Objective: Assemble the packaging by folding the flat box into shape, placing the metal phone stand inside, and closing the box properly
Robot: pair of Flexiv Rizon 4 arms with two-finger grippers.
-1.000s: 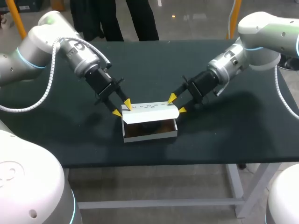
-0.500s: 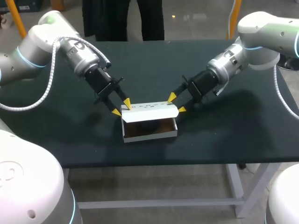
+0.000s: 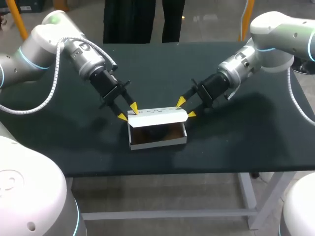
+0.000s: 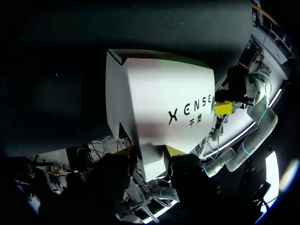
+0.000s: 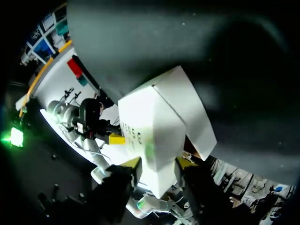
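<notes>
Dark worktop carrying a white cardboard box, erected and standing close to the robot-side edge, about midway along it. Its lid stands raised along the far wall, leaving the cavity open. The left hand pinches the lid's left end between its fingers, and the right hand pinches the right end likewise. The metal phone stand appears only as a dark shape inside. Step in hand, by judgement: closing. The next move calls for both arms swinging the lid down together and tucking its front flap in.
</notes>
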